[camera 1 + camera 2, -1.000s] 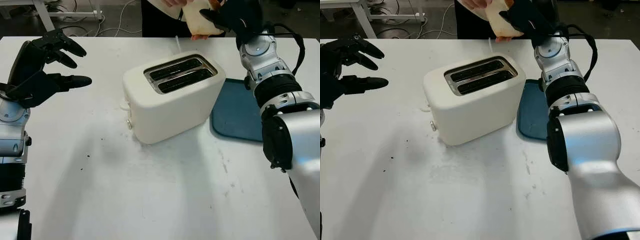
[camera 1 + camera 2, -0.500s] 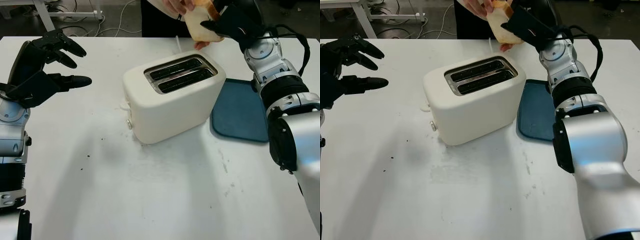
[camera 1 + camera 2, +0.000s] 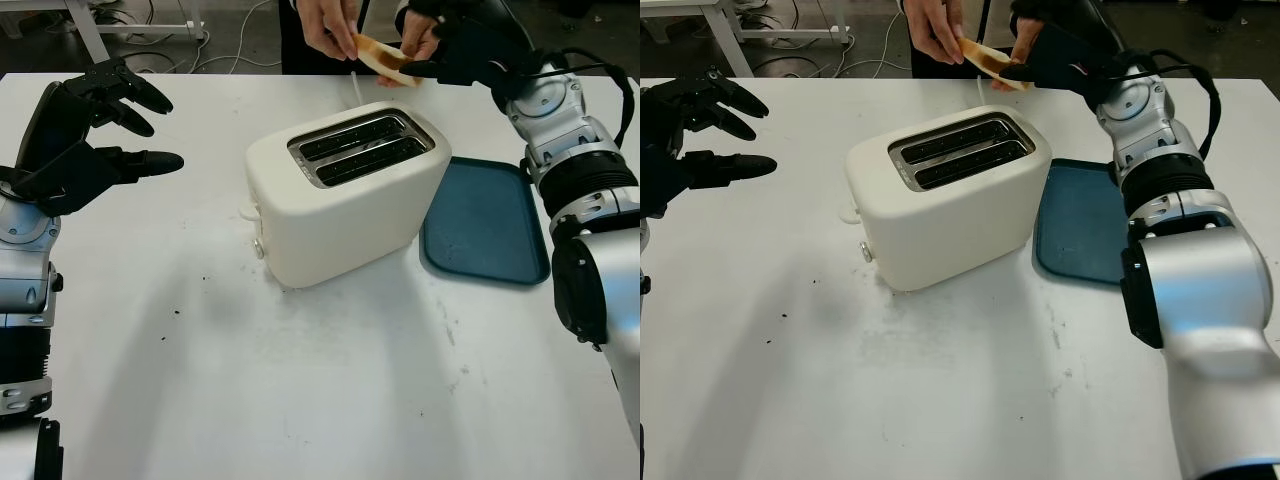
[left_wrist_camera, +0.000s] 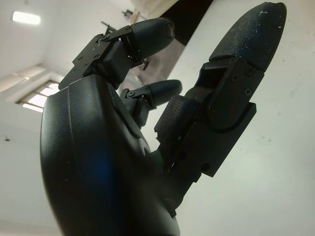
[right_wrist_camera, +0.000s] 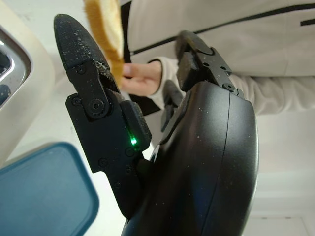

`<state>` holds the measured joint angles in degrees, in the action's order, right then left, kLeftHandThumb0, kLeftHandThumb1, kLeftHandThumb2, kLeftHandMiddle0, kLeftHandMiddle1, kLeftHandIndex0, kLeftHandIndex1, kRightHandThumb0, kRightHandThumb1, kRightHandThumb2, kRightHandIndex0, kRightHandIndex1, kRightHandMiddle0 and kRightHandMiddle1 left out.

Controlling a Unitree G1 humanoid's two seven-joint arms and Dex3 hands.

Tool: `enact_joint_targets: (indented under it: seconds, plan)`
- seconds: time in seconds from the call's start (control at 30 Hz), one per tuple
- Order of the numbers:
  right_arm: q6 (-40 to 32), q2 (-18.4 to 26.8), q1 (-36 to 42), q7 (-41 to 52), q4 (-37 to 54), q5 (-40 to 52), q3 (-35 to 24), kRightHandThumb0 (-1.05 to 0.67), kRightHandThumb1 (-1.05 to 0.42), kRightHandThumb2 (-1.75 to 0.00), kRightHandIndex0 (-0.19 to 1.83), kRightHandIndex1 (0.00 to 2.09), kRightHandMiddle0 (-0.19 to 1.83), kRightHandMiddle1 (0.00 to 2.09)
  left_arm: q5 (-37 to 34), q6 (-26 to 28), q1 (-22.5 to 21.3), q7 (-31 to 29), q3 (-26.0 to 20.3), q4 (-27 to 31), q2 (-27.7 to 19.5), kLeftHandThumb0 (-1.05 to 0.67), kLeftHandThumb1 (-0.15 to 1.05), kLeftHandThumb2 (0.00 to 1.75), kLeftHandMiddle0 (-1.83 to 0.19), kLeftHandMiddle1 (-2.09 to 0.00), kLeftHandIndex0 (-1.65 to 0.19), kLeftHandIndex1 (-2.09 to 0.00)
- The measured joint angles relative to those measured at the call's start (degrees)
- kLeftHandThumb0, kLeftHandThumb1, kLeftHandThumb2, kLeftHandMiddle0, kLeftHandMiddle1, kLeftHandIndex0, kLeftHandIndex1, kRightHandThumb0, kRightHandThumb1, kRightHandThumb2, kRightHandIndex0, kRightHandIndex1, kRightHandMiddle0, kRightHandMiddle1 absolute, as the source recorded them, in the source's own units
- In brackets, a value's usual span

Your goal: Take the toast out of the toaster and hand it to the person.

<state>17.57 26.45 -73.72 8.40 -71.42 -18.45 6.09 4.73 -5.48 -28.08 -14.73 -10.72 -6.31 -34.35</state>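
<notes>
Setting: a robotics lab or test room rather than a home kitchen. Evidence: a plain white bench (image 3: pixel 300 400), scuffed and speckled with dark crumbs, carrying a white two-slot toaster (image 3: pixel 345 190) and a blue tray (image 3: pixel 485 225) to its right; loose cables (image 3: pixel 215 45) trailing over a grey floor (image 3: pixel 240 35) beyond the far edge; white metal frame legs (image 3: pixel 90 30) at far left. The left wrist view shows a bare white ceiling with a strip light (image 4: pixel 25 17).
</notes>
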Motion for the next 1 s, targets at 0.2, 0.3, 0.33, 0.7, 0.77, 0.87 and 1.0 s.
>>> enact_joint_targets:
  seconds: [0.2,0.3,0.33,0.7,0.77,0.87,1.0]
  plan:
    - [1.32,1.84,2.83,1.03,2.46,0.72,-1.12,-0.96,-0.79,-0.01,0.00,0.00,0.00,0.00,-0.06,0.16,0.00,-0.01,0.00,0.01,0.00,-1.05,0.69,0.00,-0.46,-1.34,-0.48,-1.20]
    - [3.27,3.08,5.29,2.11,5.45,2.47,-2.45,-1.01,-0.79,-0.01,0.00,0.00,0.00,0.00,-0.06,0.13,0.00,0.00,-0.01,-0.03,0.00,-1.05,0.69,0.00,-0.46,-1.34,-0.49,-1.20]
    - [3.98,3.25,6.42,3.07,6.58,3.56,-3.31,-0.97,-0.77,-0.01,0.00,0.00,0.00,0.00,-0.07,0.10,0.00,0.00,-0.01,-0.04,0.00,-1.05,0.69,0.01,-0.47,-1.34,-0.49,-1.20]
    - [2.78,-2.39,39.21,4.17,49.19,19.91,-12.77,-0.57,-0.85,-0.02,0.20,0.12,0.23,0.10,-0.05,0.19,1.15,0.16,-0.28,0.50,0.10,-1.05,0.70,0.00,-0.45,-1.29,-0.48,-1.17]
    - [0.43,-3.29,45.80,4.92,57.47,22.49,-13.38,-0.55,-0.88,-0.02,0.17,0.10,0.20,0.08,-0.05,0.94,2.54,0.23,-0.72,1.81,0.16,-1.05,0.69,0.00,-0.44,-1.27,-0.47,-1.15]
    - [-3.12,-4.54,54.65,5.71,68.38,25.47,-13.91,-0.55,-0.91,-0.03,0.15,0.10,0.19,0.06,-0.49,1.68,4.89,0.74,-1.97,4.19,0.71,-1.05,0.67,0.00,-0.45,-1.26,-0.46,-1.13]
    - [-6.91,-6.86,63.99,5.62,78.01,27.76,-14.52,-0.57,-0.92,-0.06,0.14,0.08,0.18,0.04,-2.48,3.41,8.34,1.47,-3.30,7.58,3.07,-1.05,0.65,0.00,-0.41,-1.28,-0.43,-1.14]
